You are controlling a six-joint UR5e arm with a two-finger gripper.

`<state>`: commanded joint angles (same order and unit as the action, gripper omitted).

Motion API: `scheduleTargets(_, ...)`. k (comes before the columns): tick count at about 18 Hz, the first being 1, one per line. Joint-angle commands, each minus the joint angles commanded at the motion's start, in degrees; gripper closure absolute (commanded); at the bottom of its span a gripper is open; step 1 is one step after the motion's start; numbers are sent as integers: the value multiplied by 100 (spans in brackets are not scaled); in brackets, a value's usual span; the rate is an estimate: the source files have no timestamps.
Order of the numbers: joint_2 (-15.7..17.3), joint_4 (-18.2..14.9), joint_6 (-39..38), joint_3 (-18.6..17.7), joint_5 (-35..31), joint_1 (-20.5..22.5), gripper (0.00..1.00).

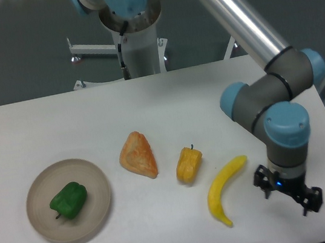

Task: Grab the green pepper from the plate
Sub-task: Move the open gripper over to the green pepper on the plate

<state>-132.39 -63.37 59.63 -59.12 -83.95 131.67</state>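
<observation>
One hand [288, 191] is hanging well above the near right corner of the bench [166, 102], its two fingers spread apart and gripping nothing. It is sitting well apart from the green pepper [68, 200], which is lying on its side a little left of the middle of the plate [97, 181] at the near left.

Between the two, three loose things are lying on the bench: one banana [225, 191] just beside the hand, one yellow-orange pepper [189, 164] near it, and one orange wedge-shaped piece [138, 155] farther left. A low crossing is likely risking a knock against the banana first, then the yellow-orange pepper, so the hand is probably needing to keep its height while travelling.

Two peppers are sitting here, alike in size, and the nearer one is the wrong one; stopping short is the plain mistake. At the plate, the pepper's glossy, lumpy skin is looking liable to slip or roll from a shallow pinch, and fingers coming down off-centre are risking a strike on the raised rim.

One arm [239, 21] is reaching from the far side, and one plate is all that is showing.
</observation>
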Motion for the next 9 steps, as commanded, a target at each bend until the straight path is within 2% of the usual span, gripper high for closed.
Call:
scheduleTargets(3,475,44,-924,-669,527,-229,0)
scheduleTargets(7,968,53,-1847,-1197,722,-650,0)
scheduleTargets(9,1109,70,-2252,-1408,792,-870,0)
